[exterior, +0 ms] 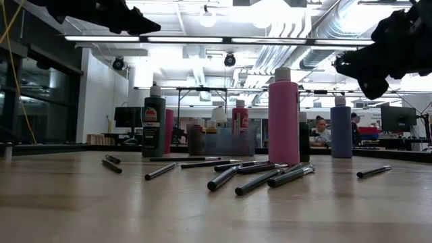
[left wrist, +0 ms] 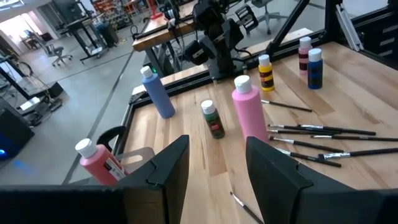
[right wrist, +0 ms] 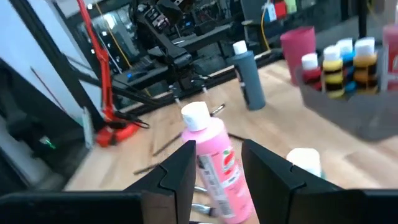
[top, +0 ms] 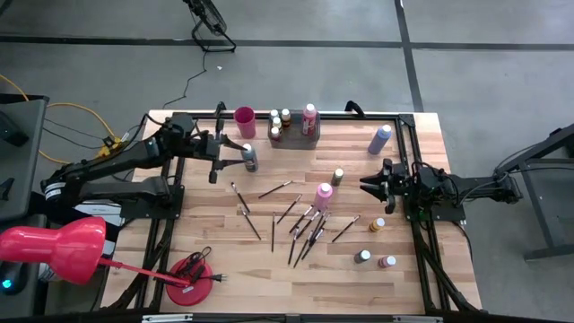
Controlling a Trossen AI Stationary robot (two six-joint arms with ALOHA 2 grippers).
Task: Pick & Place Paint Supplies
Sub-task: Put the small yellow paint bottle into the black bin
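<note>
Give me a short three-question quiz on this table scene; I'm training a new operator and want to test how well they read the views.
1. True or false: the grey tray already holds several small paint bottles.
2. Which thing stands nearest the left gripper in the high view?
A. the lavender bottle
B. the dark grey bottle
C. the tall pink bottle
3. Fill in: the loose paintbrushes lie flat on the ______.

Key: 1 true. 2 B. 3 table; they are scattered around the tall pink bottle, mid-table. The right gripper is open at the table's right side, facing that bottle.
</note>
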